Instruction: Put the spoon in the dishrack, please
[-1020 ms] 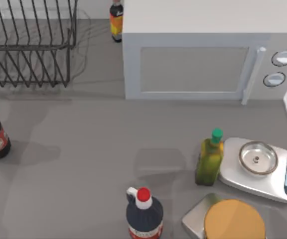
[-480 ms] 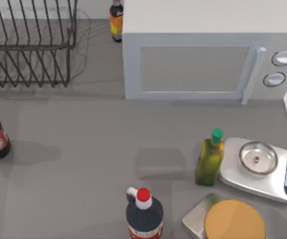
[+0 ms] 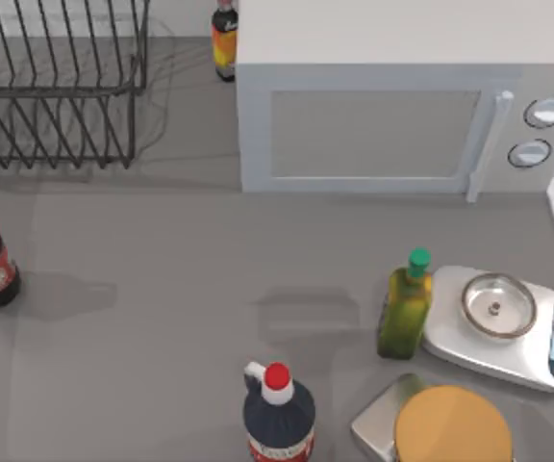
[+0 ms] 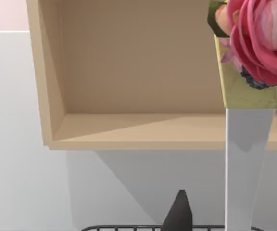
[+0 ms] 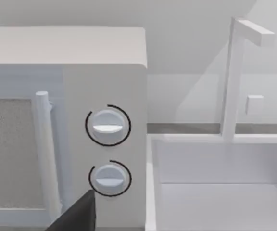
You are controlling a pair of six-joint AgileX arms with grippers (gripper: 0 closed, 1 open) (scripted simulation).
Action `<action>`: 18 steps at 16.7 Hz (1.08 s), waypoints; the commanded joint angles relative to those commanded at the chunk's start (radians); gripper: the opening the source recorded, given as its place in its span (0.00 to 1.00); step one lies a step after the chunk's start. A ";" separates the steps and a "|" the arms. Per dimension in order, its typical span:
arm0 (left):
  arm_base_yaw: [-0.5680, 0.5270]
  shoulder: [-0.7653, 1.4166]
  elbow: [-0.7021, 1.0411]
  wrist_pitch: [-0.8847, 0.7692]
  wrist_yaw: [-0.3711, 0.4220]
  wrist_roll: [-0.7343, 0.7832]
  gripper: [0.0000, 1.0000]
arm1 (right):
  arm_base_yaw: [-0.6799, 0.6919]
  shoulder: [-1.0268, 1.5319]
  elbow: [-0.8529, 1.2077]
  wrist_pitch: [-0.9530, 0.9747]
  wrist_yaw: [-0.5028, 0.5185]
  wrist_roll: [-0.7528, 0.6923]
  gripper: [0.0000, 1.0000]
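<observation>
Starting up front, a red-capped bottle point(image 3: 277, 412) stands left of the scale point(image 3: 532, 361); behind them the microwave point(image 3: 373, 125) sits beside the dishrack point(image 3: 65, 91) in the far left corner. The left gripper point(image 4: 179, 214) hangs just above the rack's rim and the right gripper point(image 5: 78, 216) faces the microwave's dials point(image 5: 107, 126). Can't tell if either one is open or closed.

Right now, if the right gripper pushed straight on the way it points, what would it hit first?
Probably the microwave, at its control panel by the lower knob, which sits just ahead of the right gripper's dark fingertip. Depth is unclear.

Dishrack point(image 3: 56, 87) cut off top-left; pincers' state unclear.
</observation>
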 joint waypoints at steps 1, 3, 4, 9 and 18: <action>-0.004 0.050 -0.004 0.053 -0.005 0.000 0.00 | 0.000 0.000 0.000 0.000 0.000 0.000 1.00; -0.015 0.168 -0.019 0.185 -0.017 0.001 0.00 | 0.000 0.000 0.000 0.000 0.000 0.000 1.00; -0.022 0.232 -0.031 0.262 -0.024 0.002 0.00 | 0.000 0.000 0.000 0.000 0.000 0.000 1.00; -0.064 0.543 -0.110 0.672 -0.057 0.006 0.00 | 0.000 0.000 0.000 0.000 0.000 0.000 1.00; -0.102 0.754 -0.192 0.948 -0.088 0.003 0.00 | 0.000 0.000 0.000 0.000 0.000 0.000 1.00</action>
